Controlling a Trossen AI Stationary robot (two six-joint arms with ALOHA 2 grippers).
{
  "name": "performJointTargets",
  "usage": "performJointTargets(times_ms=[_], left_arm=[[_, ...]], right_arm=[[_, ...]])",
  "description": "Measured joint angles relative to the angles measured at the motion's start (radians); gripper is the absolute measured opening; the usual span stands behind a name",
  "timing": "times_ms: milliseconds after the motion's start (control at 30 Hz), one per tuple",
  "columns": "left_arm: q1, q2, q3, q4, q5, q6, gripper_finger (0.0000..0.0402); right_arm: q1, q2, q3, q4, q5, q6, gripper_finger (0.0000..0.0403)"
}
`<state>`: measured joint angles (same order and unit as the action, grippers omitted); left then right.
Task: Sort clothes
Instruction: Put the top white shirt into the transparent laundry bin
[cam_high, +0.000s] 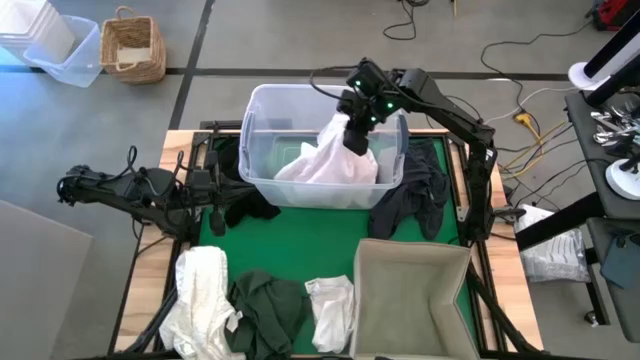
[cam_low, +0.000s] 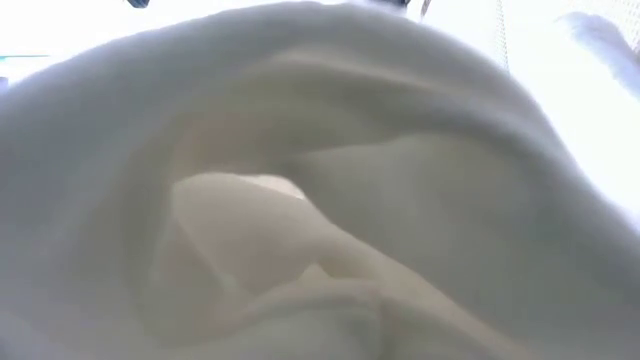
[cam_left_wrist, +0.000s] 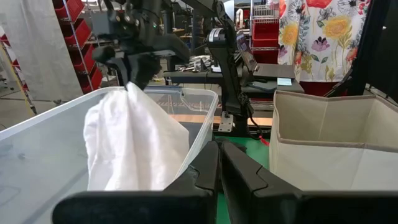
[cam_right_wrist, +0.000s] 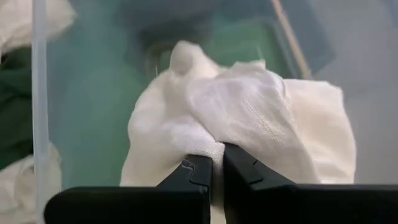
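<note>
Clamped on a white garment (cam_high: 330, 160) by the right gripper (cam_high: 356, 128), fingers pressed tight on a bunched fold at its top (plain in the right wrist view, where the cloth (cam_right_wrist: 249, 118) bulges out just past the dark fingertips). Hanging straight down from that pinch, long axis near vertical, lower end spread on the floor of the clear plastic tub (cam_high: 262, 108). Directly above the tub's interior, then, toward its right side: the relation that matters, since letting go here would probably drop the whole piece inside. Seen side-on from the left wrist view as a draped white column (cam_left_wrist: 134, 143) under the gripper (cam_left_wrist: 134, 74), inside the tub wall (cam_left_wrist: 199, 134). Parked over the table's left part, the left gripper (cam_high: 205, 195), fingers closed with nothing between them, far from the cloth. Waiting along the near edge: a cream garment (cam_high: 203, 290), a dark green one (cam_high: 268, 308), a small white one (cam_high: 330, 310); a charcoal one (cam_high: 415, 200) right of the tub, beside the beige fabric box (cam_high: 410, 255). Low view wholly blocked by pale cloth (cam_low: 320, 200)
</note>
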<state>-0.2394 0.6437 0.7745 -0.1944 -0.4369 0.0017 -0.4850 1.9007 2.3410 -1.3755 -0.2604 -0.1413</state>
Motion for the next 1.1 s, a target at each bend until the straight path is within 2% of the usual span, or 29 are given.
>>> performJointTargets(times_ms=[200, 467, 733, 1100], left_arm=[[0.0, 0.0, 0.0, 0.0, 0.0, 0.0, 0.0], [0.0, 0.008, 0.0, 0.0, 0.0, 0.0, 0.0], [0.0, 0.011, 0.0, 0.0, 0.0, 0.0, 0.0], [0.0, 0.011, 0.0, 0.0, 0.0, 0.0, 0.0]], right_arm=[[0.0, 0.0, -0.028, -0.112, 0.0, 0.018, 0.0009], [0.0, 0.0, -0.15, -0.156, 0.0, 0.08, 0.0009], [0.0, 0.002, -0.264, -0.111, 0.053, 0.106, 0.001], [0.0, 0.002, -0.268, 0.002, 0.06, 0.105, 0.0027]])
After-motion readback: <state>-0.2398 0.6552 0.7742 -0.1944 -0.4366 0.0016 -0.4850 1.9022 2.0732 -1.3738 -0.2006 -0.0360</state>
